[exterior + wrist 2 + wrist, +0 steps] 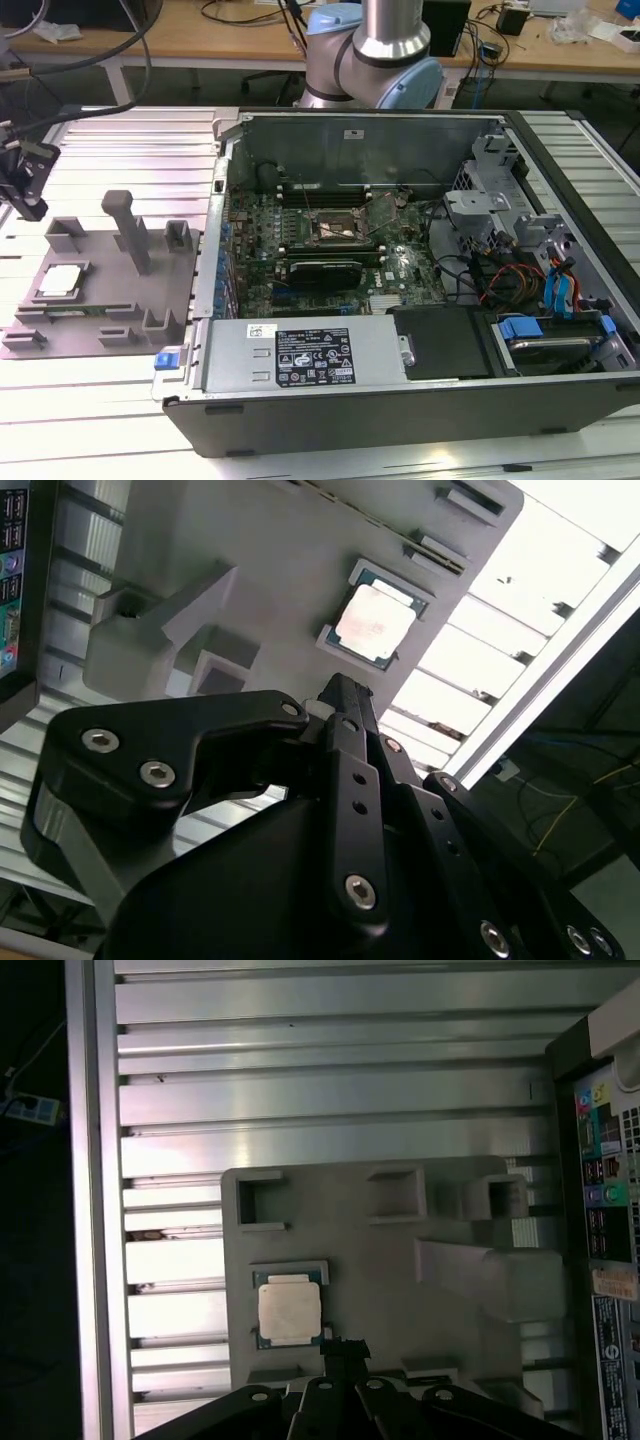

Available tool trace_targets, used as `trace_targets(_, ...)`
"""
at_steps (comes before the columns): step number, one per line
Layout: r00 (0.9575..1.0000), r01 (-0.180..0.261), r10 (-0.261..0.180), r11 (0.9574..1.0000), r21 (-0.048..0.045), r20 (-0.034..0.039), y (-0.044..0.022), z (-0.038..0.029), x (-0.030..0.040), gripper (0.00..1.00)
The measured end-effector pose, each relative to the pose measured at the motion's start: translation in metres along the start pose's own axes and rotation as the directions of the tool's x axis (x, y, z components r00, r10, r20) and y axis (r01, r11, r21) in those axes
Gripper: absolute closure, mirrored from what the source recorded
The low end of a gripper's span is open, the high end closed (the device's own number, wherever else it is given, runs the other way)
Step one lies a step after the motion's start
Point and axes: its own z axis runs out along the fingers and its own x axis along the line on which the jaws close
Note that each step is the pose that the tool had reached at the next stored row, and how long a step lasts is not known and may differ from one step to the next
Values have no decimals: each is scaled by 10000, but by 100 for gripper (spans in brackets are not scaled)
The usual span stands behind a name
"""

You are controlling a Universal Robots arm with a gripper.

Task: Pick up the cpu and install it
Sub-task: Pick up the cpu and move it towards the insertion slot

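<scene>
Open computer case (350, 425) lying on the slatted aluminium table (120, 140), green motherboard (300, 250) facing up inside, power supply (300, 355) at its near edge, and beside it on the exterior view's left, a grey fixture plate (110, 290) with an upright post (125, 225).

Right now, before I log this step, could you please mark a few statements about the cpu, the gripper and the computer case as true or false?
1. The cpu lies on the gray fixture tray. True.
2. The gripper is holding the cpu. False: the cpu lies free on the tray, and the gripper is apart from it.
3. The computer case is open, with its motherboard exposed. True.
4. The tray sits at the exterior view's right of the case. False: it sits at the exterior view's left.
5. The cpu is already installed on the motherboard. False: it is on the tray, outside the case.
</scene>
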Motion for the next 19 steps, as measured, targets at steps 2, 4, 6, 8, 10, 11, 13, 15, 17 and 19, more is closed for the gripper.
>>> trace_targets(2,10000,0,0,10000,0,0,-2,35,13,89)
trace_targets(4,10000,1,-1,10000,1,-1,-4,57,18,89)
trace_targets(6,10000,0,0,10000,12,-1,-6,94,26,89)
trace_targets(8,10000,1,-1,10000,46,1,-7,116,28,89)
trace_targets(10,10000,4,-4,10000,82,4,-8,139,29,89)
trace_targets(11,10000,4,-4,10000,94,4,-9,158,30,89)
trace_targets(13,10000,3,-4,9999,102,5,-11,185,34,89)
trace_targets(15,10000,4,-4,9999,108,6,-15,221,41,89)
trace_targets(17,10000,3,-3,9999,108,6,-18,247,51,89)
trace_targets(19,10000,6,-6,9999,111,6,-22,295,63,89)
